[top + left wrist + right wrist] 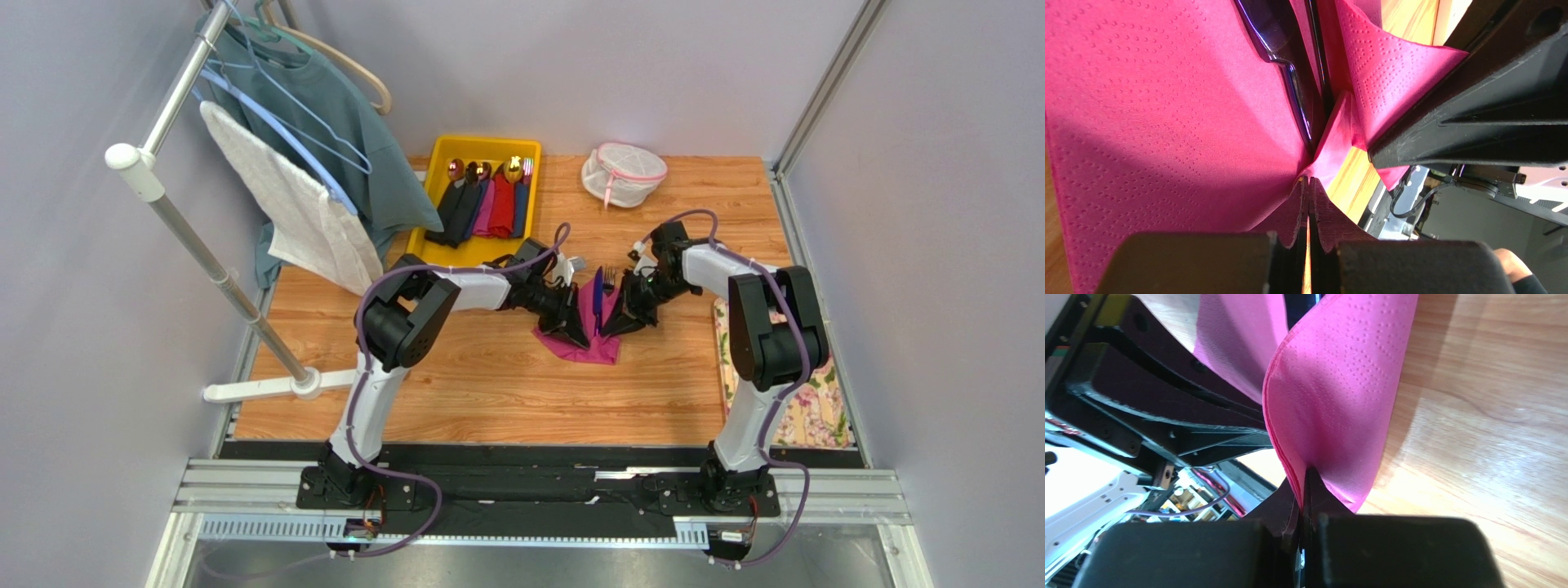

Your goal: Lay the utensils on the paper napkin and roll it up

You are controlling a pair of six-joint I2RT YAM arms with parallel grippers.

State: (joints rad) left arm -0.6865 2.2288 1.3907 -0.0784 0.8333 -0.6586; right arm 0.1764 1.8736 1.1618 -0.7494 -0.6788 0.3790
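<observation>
The table [491,392] is wood-grained and carries every item below; directions are read on the top view, with 12 o'clock at the far edge.

At 9 to 11 o'clock stands a white clothes rack [184,221] with a teal garment [356,135] and a white towel [294,208] hung on it. At 4 o'clock we find a floral cloth [816,410] lying flat along the right edge of the table. At 12 o'clock sits a yellow tray [485,143] holding sleeved cutlery [491,196] in black, red and blue. At 1 o'clock lies a white mesh pouch [623,172] with pink trim.

The paper napkin [583,341] [1168,122] [1333,386] is near the table centre, between the two arms. Its two sides are lifted into a trough, while its 6 o'clock end rests on the wood.

The utensils [596,300] [1275,30] lie inside that trough – dark, glossy and partly wrapped by the pink paper.

The left hand [577,321] [1309,184] has its fingers pressed together, pinching one napkin edge. The right hand [617,321] [1306,474] is likewise closed, pinching a fold of the napkin on the opposite side. The two hands stand just beside each other – the napkin and utensils are between them.
</observation>
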